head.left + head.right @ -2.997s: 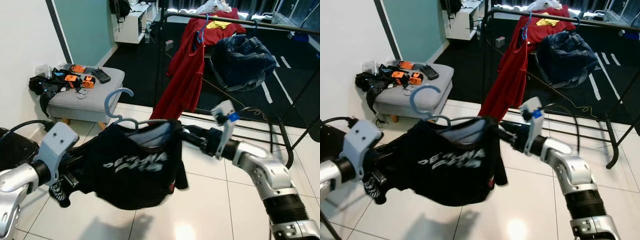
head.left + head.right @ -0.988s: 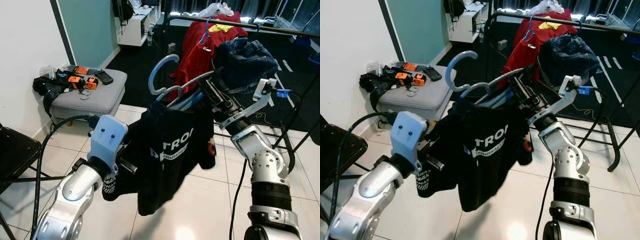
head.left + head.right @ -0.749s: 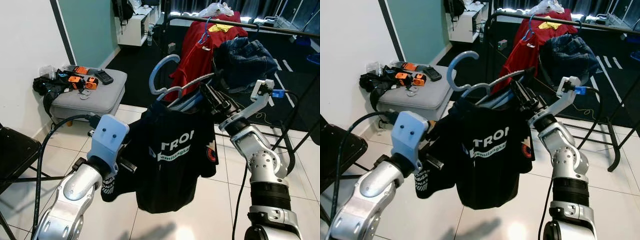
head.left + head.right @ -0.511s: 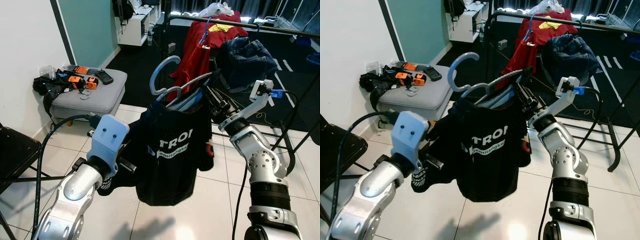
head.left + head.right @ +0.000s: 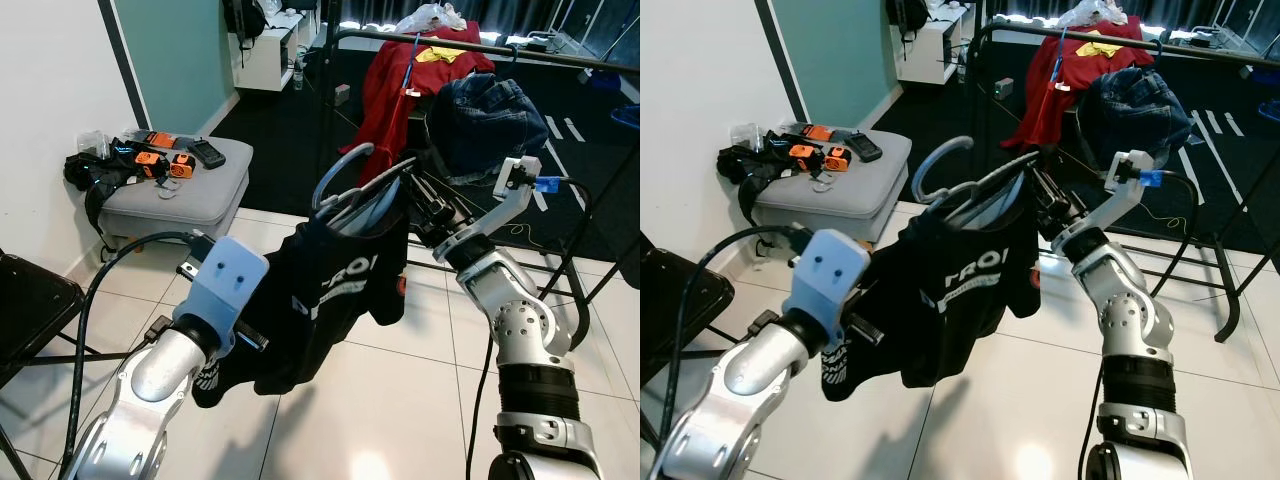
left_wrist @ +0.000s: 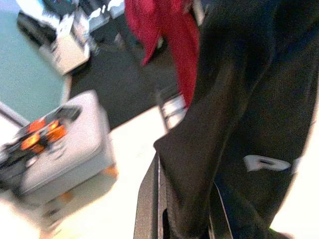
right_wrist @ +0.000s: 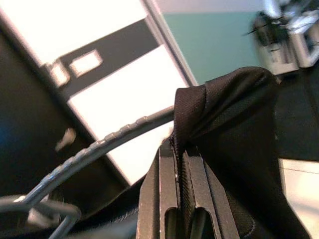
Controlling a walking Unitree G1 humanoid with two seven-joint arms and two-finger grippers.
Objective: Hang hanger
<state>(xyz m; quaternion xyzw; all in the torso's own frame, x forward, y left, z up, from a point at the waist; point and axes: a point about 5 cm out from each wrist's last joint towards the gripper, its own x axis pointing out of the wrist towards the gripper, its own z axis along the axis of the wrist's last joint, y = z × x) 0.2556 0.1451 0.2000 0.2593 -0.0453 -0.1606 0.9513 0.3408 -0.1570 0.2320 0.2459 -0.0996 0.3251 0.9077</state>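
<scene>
Right gripper (image 7: 180, 199) pinches the black shirt's (image 5: 330, 300) shoulder over the grey hanger (image 5: 352, 185), held in mid-air near the far clothes rack (image 5: 480, 45), while left gripper (image 6: 172, 219) has its fingers closed on the shirt's other side.

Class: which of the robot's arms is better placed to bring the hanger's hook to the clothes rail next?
Right. The right tool pinches the black T-shirt at the hanger shoulder, nearest the clothes rail. The left tool grips the shirt's other side, farther away.
</scene>
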